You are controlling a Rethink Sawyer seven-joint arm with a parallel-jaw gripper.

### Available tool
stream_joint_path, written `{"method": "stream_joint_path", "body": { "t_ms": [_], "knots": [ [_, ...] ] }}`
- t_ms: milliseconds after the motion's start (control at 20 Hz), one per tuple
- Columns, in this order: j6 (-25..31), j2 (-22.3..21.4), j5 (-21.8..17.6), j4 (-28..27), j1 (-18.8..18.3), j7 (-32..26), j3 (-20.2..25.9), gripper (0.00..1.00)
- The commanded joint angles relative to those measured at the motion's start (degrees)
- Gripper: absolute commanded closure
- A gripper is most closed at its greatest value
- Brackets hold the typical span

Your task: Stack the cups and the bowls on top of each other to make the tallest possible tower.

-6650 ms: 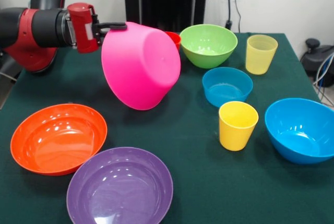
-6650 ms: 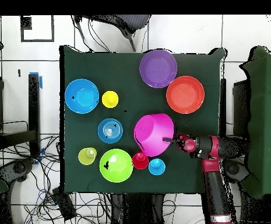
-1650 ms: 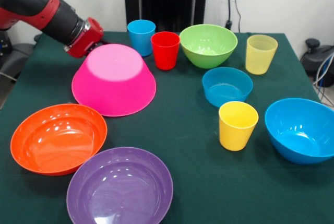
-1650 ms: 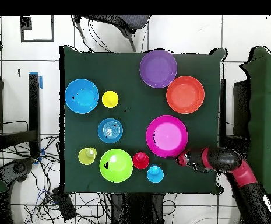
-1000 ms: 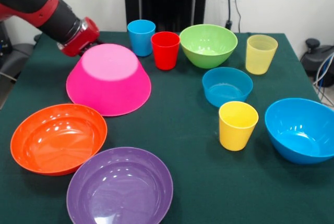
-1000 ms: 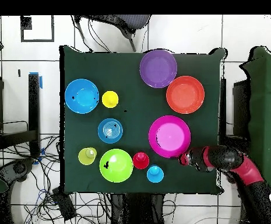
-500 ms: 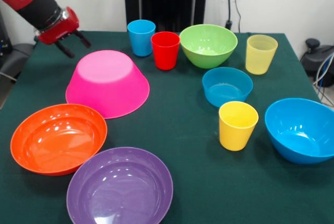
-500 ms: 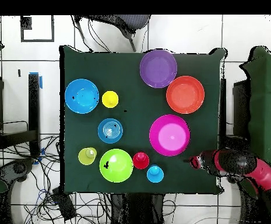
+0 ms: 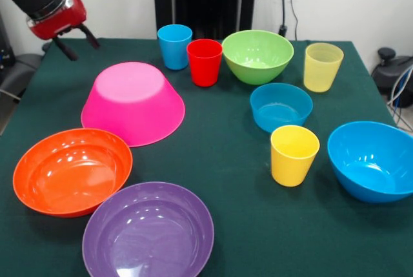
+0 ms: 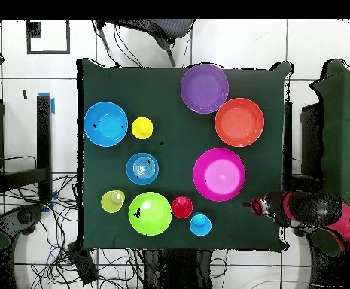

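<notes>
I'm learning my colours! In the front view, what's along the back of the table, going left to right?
Blue cup → red cup → green bowl → pale yellow cup.

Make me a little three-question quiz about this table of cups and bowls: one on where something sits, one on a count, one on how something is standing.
1. Which cup stands right beside the red cup?
A. blue cup
B. solid yellow cup
C. pale yellow cup

2. How many bowls are on the table?
A. four
B. six
C. eight

3. How does the pink bowl sit?
A. on its side
B. mouth up
C. upside down

Answers:
1. A: the blue cup stands next to the red cup at the table's far side.
2. B: pink bowl, orange, purple, green and two blue.
3. C: its flat base faces up, rim on the table; the open hand is clear of it.
</notes>
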Motion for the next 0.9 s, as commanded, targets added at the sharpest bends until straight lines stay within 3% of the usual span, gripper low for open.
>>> {"method": "stream_joint_path", "body": {
  "t_ms": [50,250,450,700,900],
  "knots": [
    [-9.71,-3.1,3.33,5.64,6.57,14.43,-1.74,0.0],
    [-19.28,-5.53,5.95,8.21,8.51,19.58,-0.39,0.0],
    [-23.82,-8.72,7.74,8.33,13.72,25.04,-2.54,0.0],
    [-22.91,-16.68,10.61,10.04,17.39,27.54,-3.48,0.0],
    [-17.68,-23.58,13.39,9.74,20.55,28.88,-4.45,0.0]
  ]
}}
